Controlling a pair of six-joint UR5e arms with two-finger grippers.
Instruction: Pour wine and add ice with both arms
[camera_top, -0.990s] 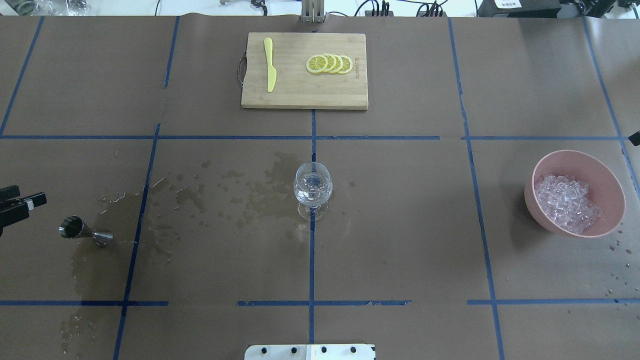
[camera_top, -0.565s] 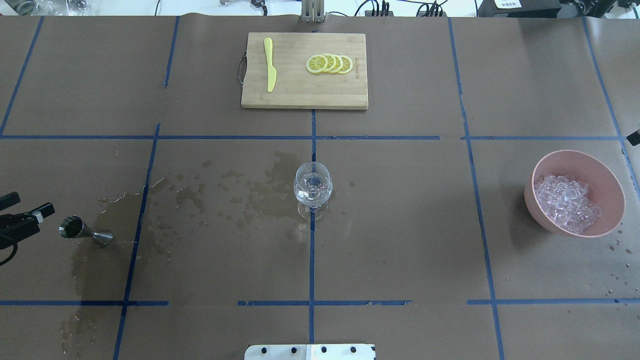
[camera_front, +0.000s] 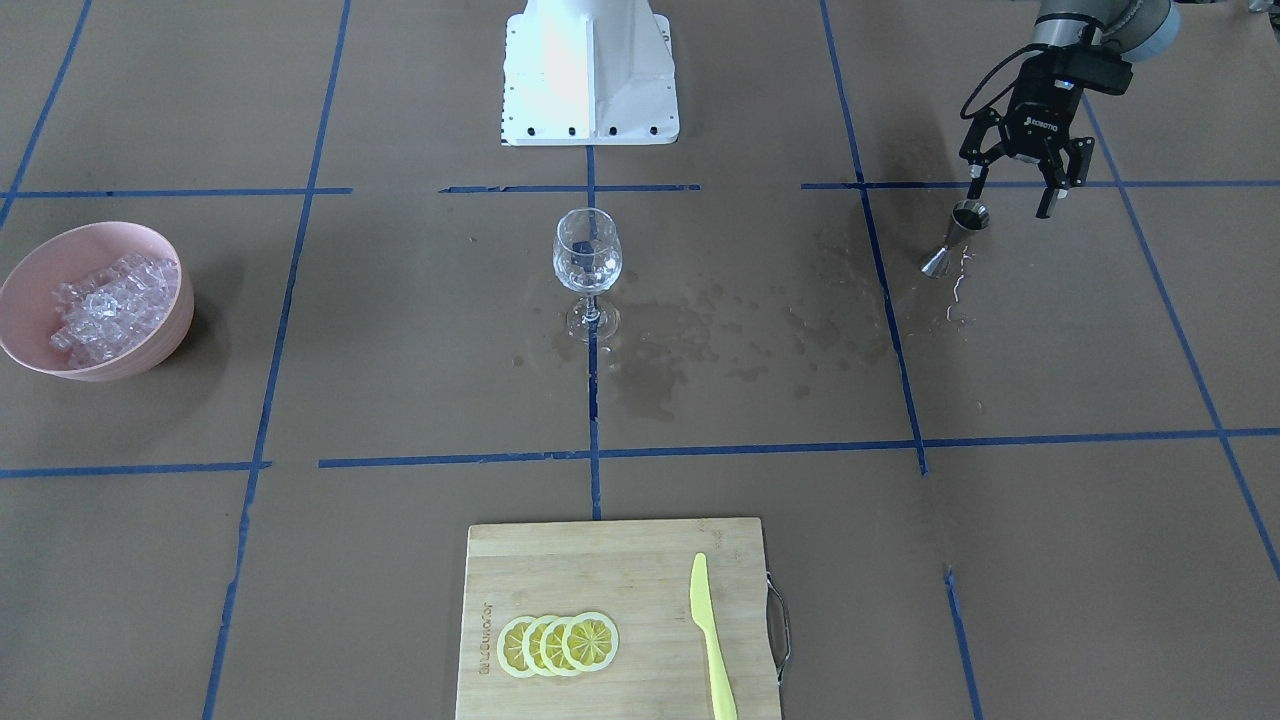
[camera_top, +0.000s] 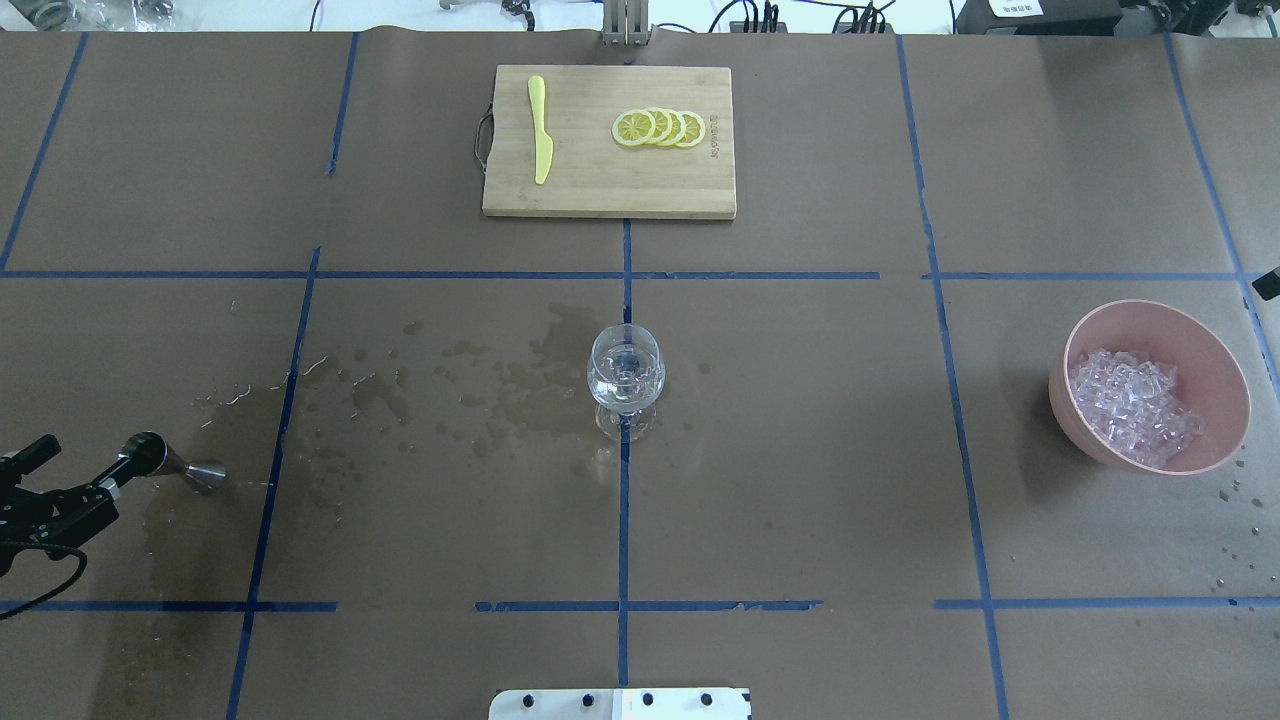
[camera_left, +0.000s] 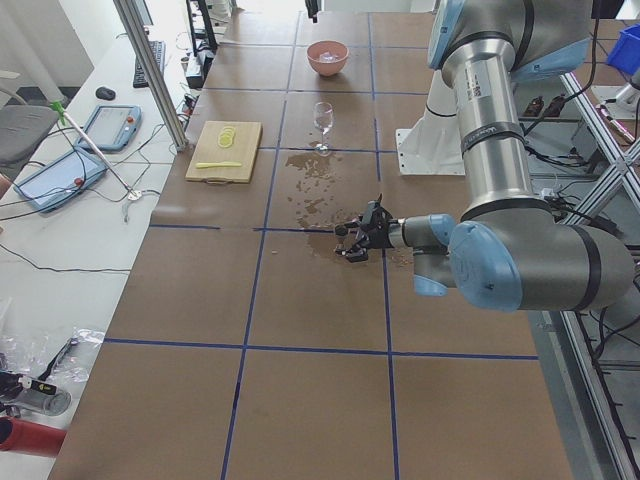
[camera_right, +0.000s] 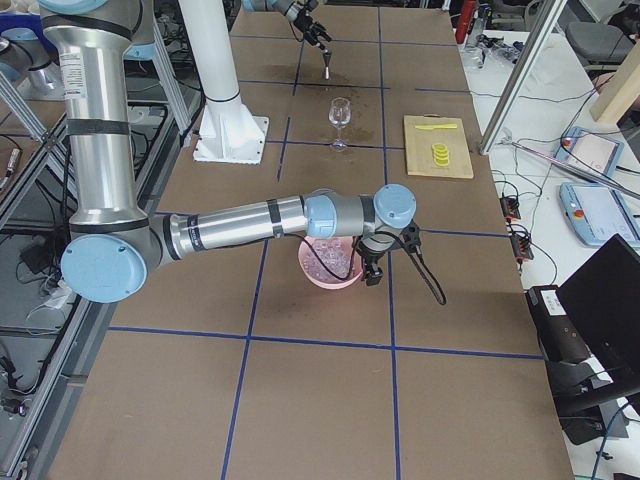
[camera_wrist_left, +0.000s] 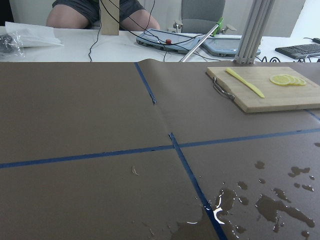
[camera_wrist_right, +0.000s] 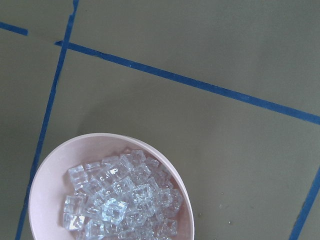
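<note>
Where the front-facing camera looks down, the left claw (camera_front: 1012, 197) hangs spread wide just beside the steel jigger (camera_front: 955, 243) on the wet desk (camera_front: 1050, 400); the wine (camera_front: 586, 272) sits low in the stemmed glass (camera_front: 587, 230) at the centre, and the ice (camera_front: 105, 305) lies heaped in the pink bowl (camera_front: 150, 355); from overhead, one finger (camera_top: 118, 468) overlaps the jigger's cup, whether touching I cannot tell; in the right side view the right claw (camera_right: 372, 275) is just beside the bowl's rim, spread or pressed together I cannot tell; its wrist camera looks down on the cubes.
</note>
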